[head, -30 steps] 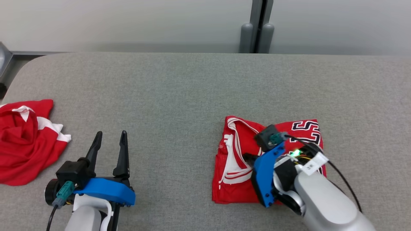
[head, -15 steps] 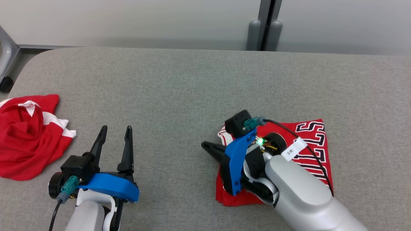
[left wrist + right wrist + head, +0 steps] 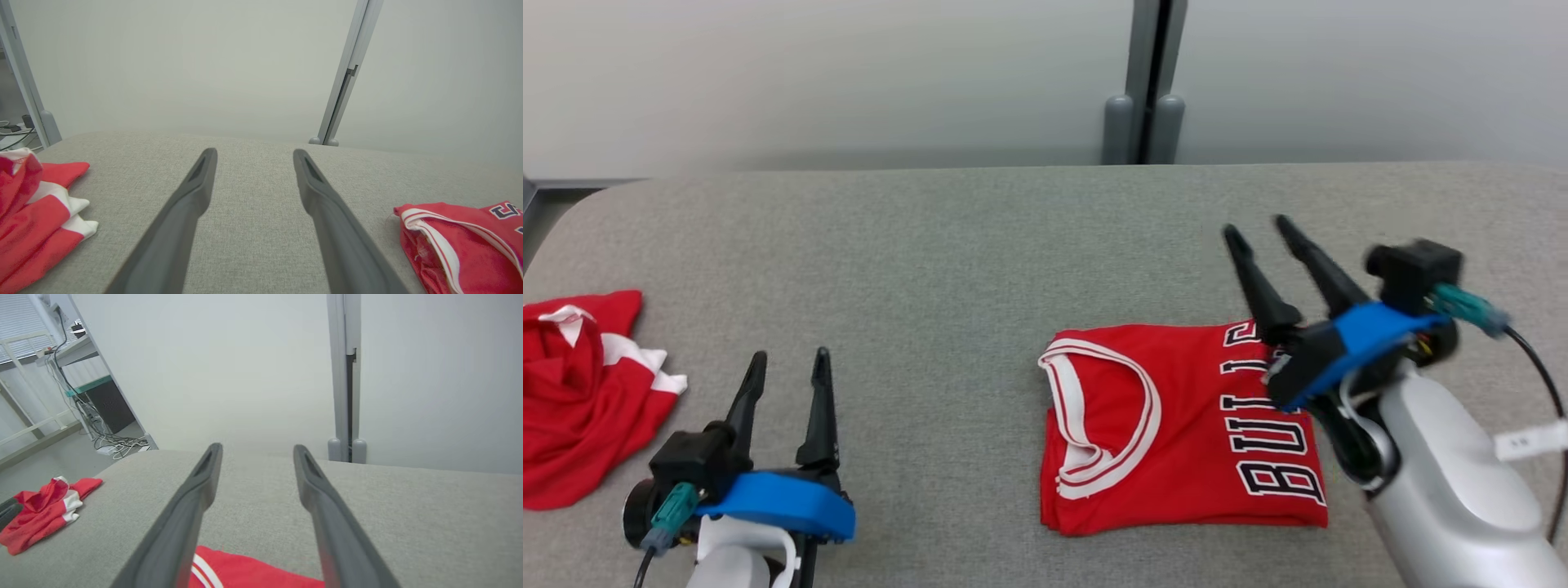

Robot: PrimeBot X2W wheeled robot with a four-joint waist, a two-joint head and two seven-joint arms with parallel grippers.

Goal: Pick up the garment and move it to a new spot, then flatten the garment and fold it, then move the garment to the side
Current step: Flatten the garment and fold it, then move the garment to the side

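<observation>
Locate jersey on table, right of centre and near the front edge: folded into a flat, neat rectangle, white-trimmed neckline toward the left, dark lettering toward the right. Treat pick-up, relocation, flattening and folding as complete, judging by that tidy shape. Treat the final move to the side as either complete or pending; cannot tell from this position alone, with no marked place for it on the table. Note right gripper over the jersey's far-right corner, apparently clear of the cloth, fingers apart with nothing between them; confirm in right wrist view, with red fabric below the finger bases and bare table beyond the tips. Note left gripper at the near left, well apart from the jersey, fingers likewise apart and empty, pointing across bare table. Note second garment, red and white, crumpled at the table's far-left edge, well apart from the right gripper and nearer the left one, neither flattened nor folded. If a further shift is required, expect a grasp at a folded edge with all layers pinched together, and a low carry rather than a high lift, to avoid spilling the fold. Otherwise, regard the second garment as the probable next workpiece.
</observation>
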